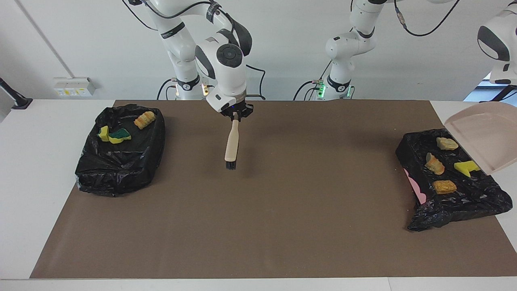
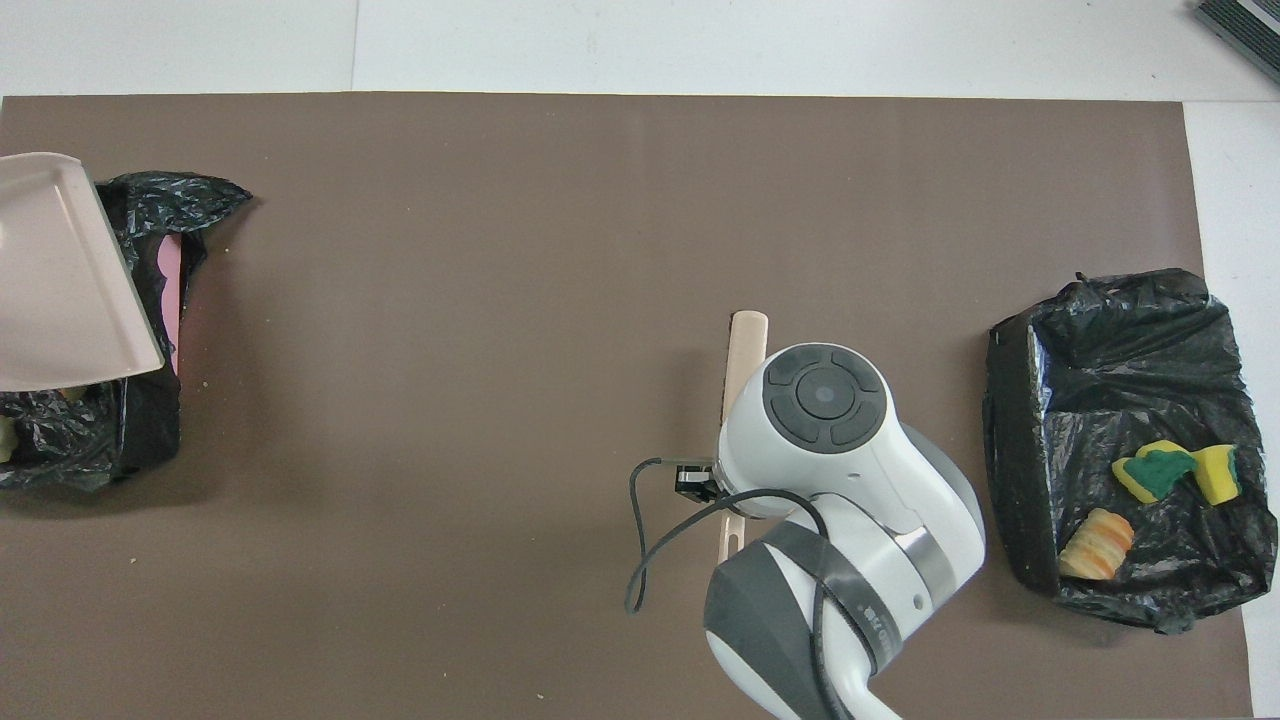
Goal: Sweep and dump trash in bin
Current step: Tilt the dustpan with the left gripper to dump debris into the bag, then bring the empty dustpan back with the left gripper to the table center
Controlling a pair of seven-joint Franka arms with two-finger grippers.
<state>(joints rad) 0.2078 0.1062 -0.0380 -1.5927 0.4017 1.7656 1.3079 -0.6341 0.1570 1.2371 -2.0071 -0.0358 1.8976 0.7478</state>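
Observation:
My right gripper (image 1: 236, 114) is shut on the handle of a pale wooden brush (image 1: 232, 141) that hangs bristles-down over the brown mat; from above the brush (image 2: 745, 350) pokes out from under the wrist. A pink dustpan (image 1: 482, 137) is held up, tilted, over the black-bagged bin (image 1: 456, 206) at the left arm's end; its handle and my left gripper are out of view. Several trash chunks (image 1: 444, 186) lie in that bin. From above, the dustpan (image 2: 60, 270) covers most of that bin (image 2: 150, 420).
A second black-bagged bin (image 1: 117, 169) at the right arm's end holds an orange chunk (image 1: 144, 119) and yellow-green pieces (image 1: 115, 135). The brown mat (image 1: 282, 210) covers the table between the bins. A pink patch (image 1: 418, 190) shows on the side of the bin at the left arm's end.

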